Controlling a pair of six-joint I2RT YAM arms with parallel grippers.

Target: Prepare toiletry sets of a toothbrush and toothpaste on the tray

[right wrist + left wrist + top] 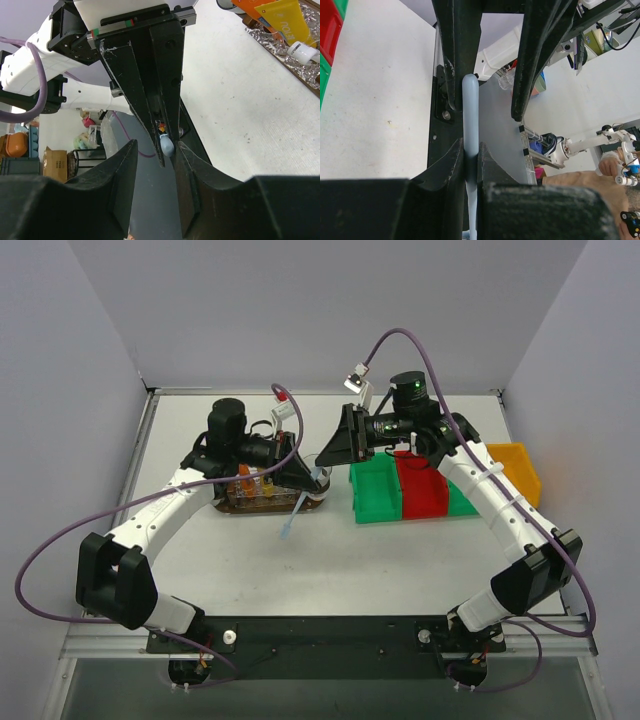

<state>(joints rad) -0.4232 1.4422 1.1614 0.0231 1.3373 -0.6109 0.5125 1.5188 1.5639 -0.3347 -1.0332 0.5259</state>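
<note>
Your L claw (470, 147) is clenched on the toothbrush (470, 110) handle, held in air over the tray's (235, 510) right end. R claw (156, 145), just right of tray, brackets the handle's butt end w/ jaws apart, not clamped. Orange and yellow toothpaste tubes (280, 20) lie on tray.
</note>
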